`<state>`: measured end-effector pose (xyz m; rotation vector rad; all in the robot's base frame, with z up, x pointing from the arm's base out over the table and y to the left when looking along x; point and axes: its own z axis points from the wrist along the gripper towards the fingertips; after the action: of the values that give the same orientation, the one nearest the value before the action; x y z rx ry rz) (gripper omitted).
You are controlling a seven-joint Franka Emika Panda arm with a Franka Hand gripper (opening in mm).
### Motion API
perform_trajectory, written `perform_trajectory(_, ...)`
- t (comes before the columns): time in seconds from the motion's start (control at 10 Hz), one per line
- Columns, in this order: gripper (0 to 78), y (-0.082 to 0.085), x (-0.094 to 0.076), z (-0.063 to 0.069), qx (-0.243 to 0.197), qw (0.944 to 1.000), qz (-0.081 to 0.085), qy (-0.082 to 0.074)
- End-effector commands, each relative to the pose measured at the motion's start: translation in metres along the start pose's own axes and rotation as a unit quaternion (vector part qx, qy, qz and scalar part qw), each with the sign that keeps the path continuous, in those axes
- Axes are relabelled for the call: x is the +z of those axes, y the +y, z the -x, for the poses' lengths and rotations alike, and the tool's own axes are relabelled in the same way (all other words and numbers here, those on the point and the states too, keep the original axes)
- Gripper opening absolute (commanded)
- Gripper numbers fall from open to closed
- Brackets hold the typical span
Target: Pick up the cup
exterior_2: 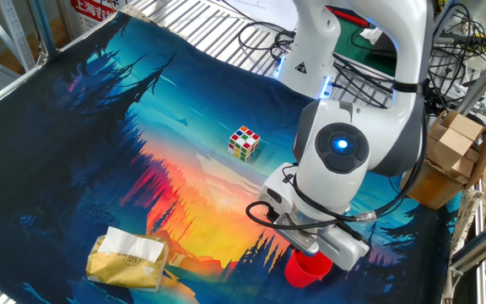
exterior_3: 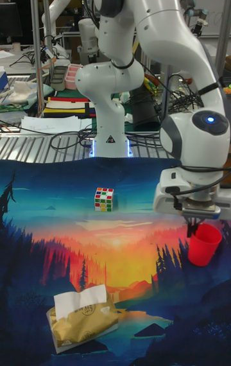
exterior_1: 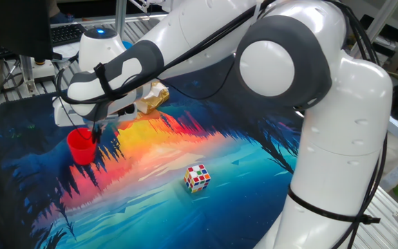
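The cup (exterior_1: 81, 146), a small plain red tapered plastic one, sits tilted at the tip of the white robot arm's gripper (exterior_1: 94, 133). In the tall fixed view the cup (exterior_3: 204, 244) leans with its rim toward the gripper (exterior_3: 192, 230), and its base still rests on the colourful cloth mat (exterior_3: 38, 257), printed with a sunset and dark trees, that covers the table. One dark finger reaches down to the cup's rim; whether the jaws pinch the wall cannot be told for certain, since the arm's wrist hides most of them, though the tilt suggests the rim is caught between them.

Reading that view from left to right: a yellow tissue pack (exterior_3: 82, 323) with a white tissue sticking out lies low on the mat, a Rubik's cube (exterior_3: 104, 199) with multicoloured faces rests further back near the arm's base, and the cup sits at the right edge.

From the other fixed view the cup (exterior_2: 307, 268) shows only partly beneath the gripper housing, well apart from the cube (exterior_2: 244, 143) and the tissue pack (exterior_2: 127, 258).
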<state>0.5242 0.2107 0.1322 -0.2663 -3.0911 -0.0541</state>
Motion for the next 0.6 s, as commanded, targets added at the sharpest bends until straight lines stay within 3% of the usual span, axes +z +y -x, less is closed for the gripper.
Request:
perform_trajectory(0.1,1.3,0.001,-0.01,-0.002,0.001,1.0,-0.001,0.004)
perform_trajectory(0.4,1.3,-0.004,-0.027,-0.004,-0.001,0.9999,-0.006,0.01)
perform_trajectory(0.6,1.3,-0.022,-0.051,-0.003,-0.011,0.9998,-0.007,0.018)
